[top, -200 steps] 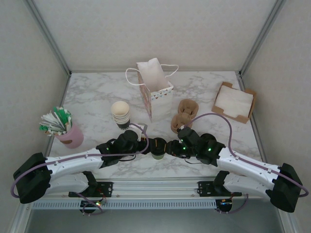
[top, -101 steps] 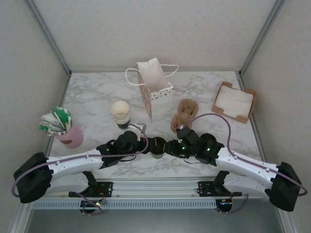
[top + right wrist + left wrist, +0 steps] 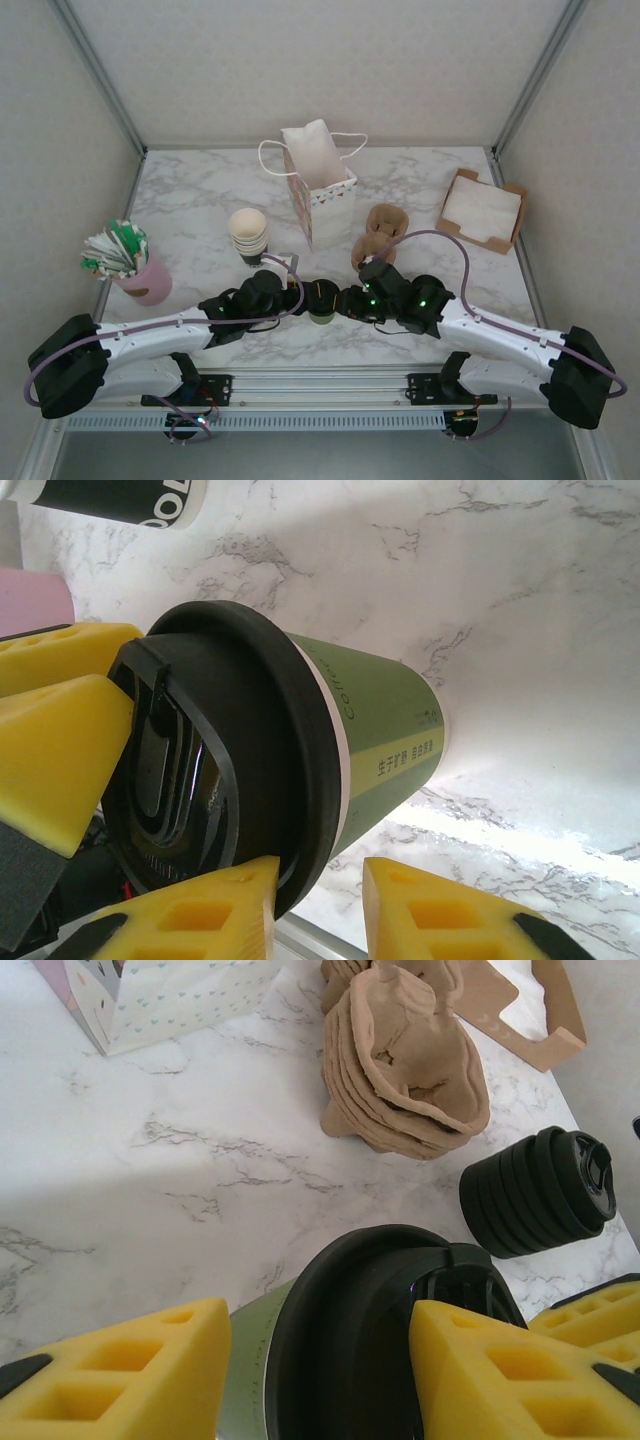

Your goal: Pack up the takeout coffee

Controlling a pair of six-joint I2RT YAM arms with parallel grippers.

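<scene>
At 6 o'clock on the table (image 3: 200, 200), takeout coffee (image 3: 322, 298): stood lidded.
Left fingers (image 3: 110, 1370): clamped its sides.
Right fingers (image 3: 190, 915): narrow, straddling its rim.

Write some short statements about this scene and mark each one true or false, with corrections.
1. The coffee cup has a black lid on it. True.
2. The cup is inside the paper bag. False: it is outside the bag, nearer the arms' bases.
3. The left fingers sit on either side of the cup. True.
4. The pink holder is empty. False: it is full of packets.
</scene>
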